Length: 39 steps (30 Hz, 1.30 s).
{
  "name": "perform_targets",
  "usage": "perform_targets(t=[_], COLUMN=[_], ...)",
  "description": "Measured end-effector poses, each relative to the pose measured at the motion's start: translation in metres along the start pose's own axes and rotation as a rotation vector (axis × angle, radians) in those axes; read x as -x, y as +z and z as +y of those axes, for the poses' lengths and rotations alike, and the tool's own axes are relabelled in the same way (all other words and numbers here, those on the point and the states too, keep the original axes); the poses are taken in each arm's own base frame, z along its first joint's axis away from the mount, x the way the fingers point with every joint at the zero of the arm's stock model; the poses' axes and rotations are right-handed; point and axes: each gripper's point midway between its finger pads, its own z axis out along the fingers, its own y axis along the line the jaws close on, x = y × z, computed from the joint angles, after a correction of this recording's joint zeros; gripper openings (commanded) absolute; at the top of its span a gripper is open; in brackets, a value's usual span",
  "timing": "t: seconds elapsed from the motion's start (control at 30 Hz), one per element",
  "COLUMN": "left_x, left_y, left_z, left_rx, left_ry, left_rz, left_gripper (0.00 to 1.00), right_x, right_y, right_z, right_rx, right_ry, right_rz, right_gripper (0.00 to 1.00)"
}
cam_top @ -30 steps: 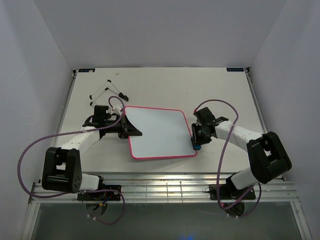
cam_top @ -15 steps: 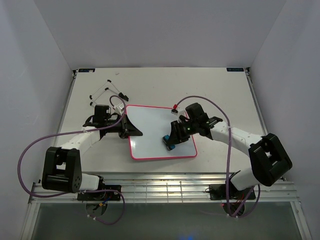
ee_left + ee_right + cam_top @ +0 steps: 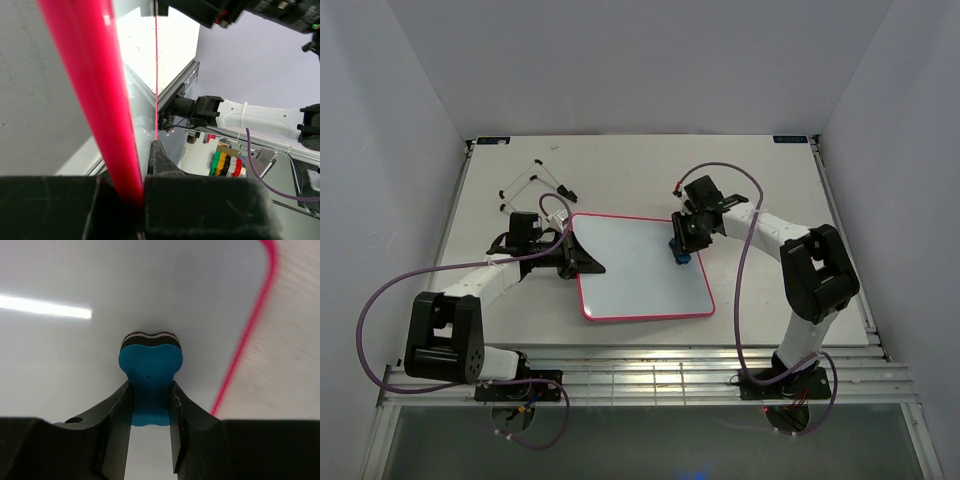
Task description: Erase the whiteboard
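**Three cameras sharing one whiteboard (image 3: pixel 630 280)**

The overhead camera is looking down from high behind the near edge, far enough back to take in the whole table (image 3: pixel 760 170). The left wrist camera is skimming edge-on along the board's pink rim (image 3: pixel 95 100), very close, facing the right arm (image 3: pixel 260 114). The right wrist camera is pointing down at the board's surface, close behind the blue eraser (image 3: pixel 150 370).
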Motion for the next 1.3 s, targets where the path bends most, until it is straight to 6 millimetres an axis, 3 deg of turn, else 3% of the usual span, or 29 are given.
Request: perform_targets(t=[0.13,0.2,0.27,0.37,0.47,0.57,0.7,0.83,0.93,1.07,1.13,1.3], left_x=[-0.002,-0.002,-0.001,0.003,0.01,0.018,0.028,0.035,0.037,0.037,0.038,0.046], left_y=[0.0,-0.002,-0.004,-0.01,-0.017,-0.026,-0.042,-0.058,-0.064,-0.063,-0.061,-0.061], left_z=[0.001,-0.001,-0.005,-0.016,-0.025,-0.036,-0.049,-0.063,-0.07,-0.07,-0.069,-0.072], left_rx=[0.007,0.012,0.01,0.011,0.017,0.027,0.065,0.086,0.086,0.083,0.084,0.092], left_ry=[-0.024,-0.023,0.02,0.108,0.183,0.265,0.375,0.459,0.489,0.487,0.479,0.471], left_rz=[0.004,-0.002,-0.02,-0.07,-0.134,-0.214,-0.337,-0.444,-0.478,-0.471,-0.46,-0.459], left_gripper=[0.0,0.0,0.0,0.0,0.0,0.0,0.0,0.0,0.0,0.0,0.0,0.0], right_x=[-0.035,-0.053,-0.056,-0.06,-0.048,-0.044,-0.068,-0.085,-0.086,-0.086,-0.086,-0.082], right_y=[-0.004,-0.01,-0.02,-0.043,-0.067,-0.078,-0.071,-0.062,-0.062,-0.062,-0.062,-0.067], right_z=[-0.072,-0.097,-0.109,-0.113,-0.116,-0.133,-0.157,-0.161,-0.161,-0.162,-0.162,-0.16], right_rx=[-0.215,-0.275,-0.3,-0.318,-0.333,-0.367,-0.422,-0.436,-0.44,-0.446,-0.446,-0.44], right_ry=[0.09,0.137,0.162,0.175,0.183,0.223,0.28,0.29,0.292,0.29,0.291,0.287], right_rz=[0.081,0.119,0.106,0.082,0.005,-0.027,0.037,0.097,0.098,0.096,0.095,0.075], right_gripper=[0.08,0.08,0.09,0.14,0.15,0.15,0.21,0.35,0.54,0.6,0.74,0.76])
